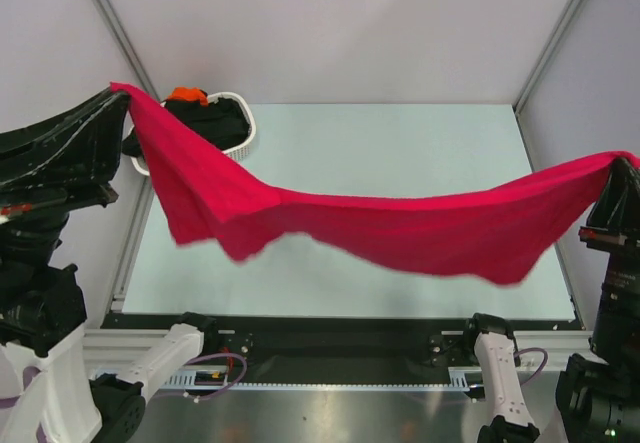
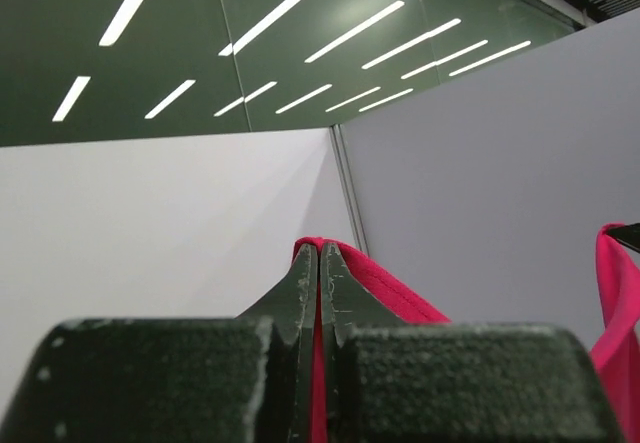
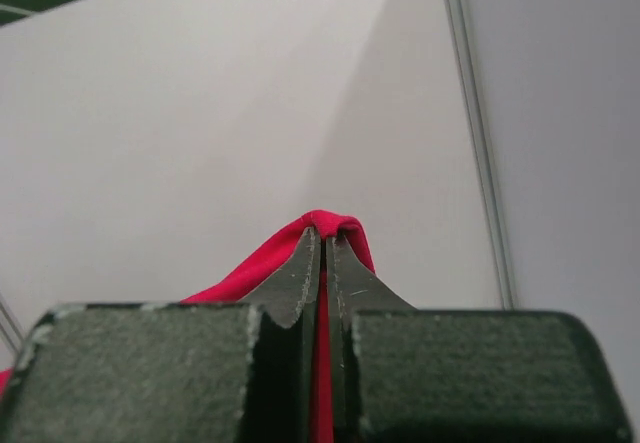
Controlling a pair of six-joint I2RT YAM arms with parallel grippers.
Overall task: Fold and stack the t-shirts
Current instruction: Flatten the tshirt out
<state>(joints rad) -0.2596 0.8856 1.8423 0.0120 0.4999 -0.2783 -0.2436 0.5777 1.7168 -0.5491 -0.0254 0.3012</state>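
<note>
A: Where is the red t-shirt [image 1: 380, 228]?
B: Stretched above the table [image 1: 420, 153], each end clamped in closed jaws: left gripper [image 2: 318, 253], right gripper [image 3: 325, 238]
A: Progress?
B: Early, I judge: nothing folded or stacked; black and orange t-shirts [image 1: 210, 121] sit in the basket [image 1: 248, 128], far-left corner

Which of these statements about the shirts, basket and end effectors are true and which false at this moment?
1. The red shirt is stretched between the left end effector and the right end effector. True.
2. The left end effector is open. False: it is shut on the red shirt's edge.
3. The basket holds a black shirt and an orange shirt. True.
4. The red shirt lies folded flat. False: it is held up unfolded, sagging in the middle.
</note>
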